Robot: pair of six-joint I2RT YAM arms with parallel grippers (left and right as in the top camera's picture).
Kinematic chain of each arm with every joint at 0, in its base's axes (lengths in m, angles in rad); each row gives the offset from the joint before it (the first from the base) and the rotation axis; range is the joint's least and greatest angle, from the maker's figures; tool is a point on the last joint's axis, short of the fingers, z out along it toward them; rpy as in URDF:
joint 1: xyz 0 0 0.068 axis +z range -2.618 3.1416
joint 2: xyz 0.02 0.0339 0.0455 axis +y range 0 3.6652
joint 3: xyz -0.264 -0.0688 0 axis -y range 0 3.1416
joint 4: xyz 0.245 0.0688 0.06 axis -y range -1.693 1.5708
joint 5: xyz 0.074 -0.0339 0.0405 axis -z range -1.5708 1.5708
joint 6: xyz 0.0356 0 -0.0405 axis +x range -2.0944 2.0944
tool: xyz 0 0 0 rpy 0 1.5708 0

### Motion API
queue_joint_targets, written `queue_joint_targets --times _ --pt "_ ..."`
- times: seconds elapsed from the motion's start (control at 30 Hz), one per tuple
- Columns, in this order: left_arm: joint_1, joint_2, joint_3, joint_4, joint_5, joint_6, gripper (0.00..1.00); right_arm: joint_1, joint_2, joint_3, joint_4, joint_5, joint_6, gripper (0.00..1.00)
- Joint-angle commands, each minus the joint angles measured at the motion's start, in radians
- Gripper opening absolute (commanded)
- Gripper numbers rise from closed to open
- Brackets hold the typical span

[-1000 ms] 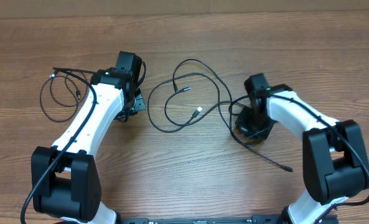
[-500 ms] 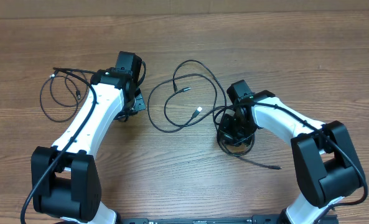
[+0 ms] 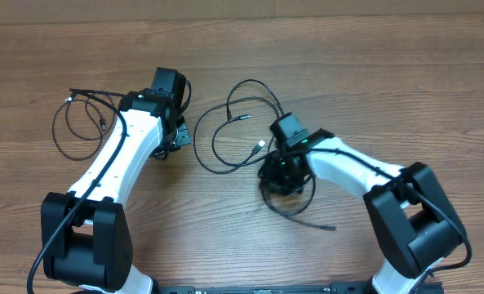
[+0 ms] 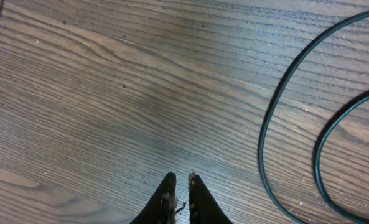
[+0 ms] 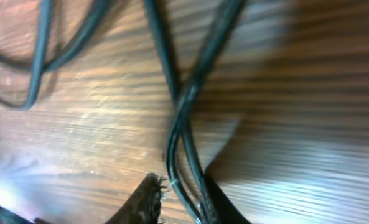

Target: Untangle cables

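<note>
Two strands of the held cable (image 5: 183, 134) run up from between the right jaws, which stand partly open around them at the bottom edge of the blurred right wrist view. The strands cross just above the jaws and spread out over the wooden surface (image 5: 296, 124). From overhead, the right arm (image 3: 348, 167) reaches in toward the middle, its wrist low over a small loop of that cable. The cable's free end trails off toward the robot's right and lies flat on the wood.

Just to the left of that wrist lies the middle cable (image 3: 225, 135) in loose open loops, with two light-tipped plugs inside them. Whether it touches the held cable cannot be told.

The left jaws are drawn together, their tips almost meeting with nothing between them, and they point at bare wood. Two curves of the middle cable lie off to one side of them, apart. The left arm (image 3: 127, 155) stretches away from the robot. Beyond it, at the robot's far left, the outer cable (image 3: 62, 135) rests in its own loop, well apart from the others.
</note>
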Motion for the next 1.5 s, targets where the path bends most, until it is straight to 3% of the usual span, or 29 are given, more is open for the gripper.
queue_joint_targets --times 0.0,0.3,0.47,0.63,0.73,1.0,1.17,1.3,1.47 --pt "0.002 0.010 -0.010 0.004 0.005 -0.021 0.10 0.077 0.017 -0.012 0.047 -0.024 0.045 0.23" --pt "0.002 0.010 -0.010 0.004 0.005 -0.021 0.10 0.182 0.017 -0.004 0.164 -0.089 0.039 0.23" --pt "0.002 0.010 -0.010 0.004 0.005 -0.021 0.10 0.175 0.013 0.088 0.098 -0.150 -0.082 0.25" --pt "0.002 0.010 -0.010 0.003 0.005 -0.021 0.11 0.117 0.013 0.225 -0.091 -0.062 -0.149 0.34" --pt "0.002 0.010 -0.010 0.003 0.005 -0.021 0.11 0.064 0.013 0.240 -0.142 0.051 -0.148 0.51" --pt "0.002 0.010 -0.010 0.004 0.012 -0.021 0.11 -0.112 0.014 0.225 -0.186 0.311 -0.147 0.58" --pt "0.002 0.010 -0.010 0.004 0.012 -0.021 0.13 -0.177 0.014 0.203 -0.184 0.336 -0.128 0.68" --pt "0.002 0.010 -0.010 0.004 0.012 -0.021 0.14 -0.182 0.014 0.179 -0.180 0.332 -0.021 0.80" --pt "0.002 0.010 -0.010 0.004 0.013 -0.021 0.18 -0.136 0.014 0.130 -0.109 0.290 0.065 0.83"
